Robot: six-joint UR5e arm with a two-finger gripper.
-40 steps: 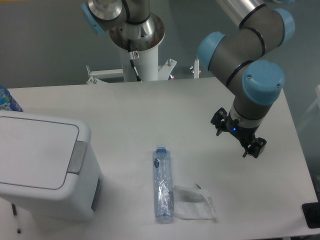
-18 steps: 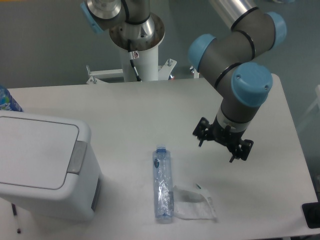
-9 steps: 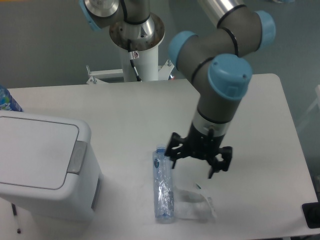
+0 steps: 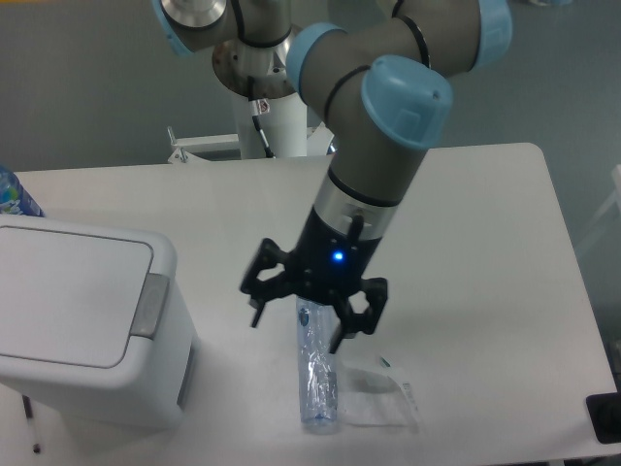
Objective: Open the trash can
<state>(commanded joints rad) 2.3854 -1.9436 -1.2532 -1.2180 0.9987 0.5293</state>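
The trash can [image 4: 82,325] is a large boxy white bin at the left edge of the table, its flat lid down and a grey push-tab [image 4: 147,304] on its right side. My gripper [image 4: 297,328] hangs open above the table, to the right of the bin and apart from it, with nothing between its fingers. One black finger [image 4: 258,307] points toward the bin and the other finger [image 4: 342,335] sits over a bottle.
A clear plastic bottle [image 4: 316,374] with a blue cap lies on the table just under the gripper. A crumpled clear wrapper [image 4: 380,400] lies to its right. Another blue-labelled bottle [image 4: 14,196] peeks out behind the bin. The arm's base [image 4: 264,78] stands at the back.
The arm has swept left across the table, from the right side to above the lying bottle, closer to the bin. The gripper stayed open. Bin, bottle and wrapper have not moved.
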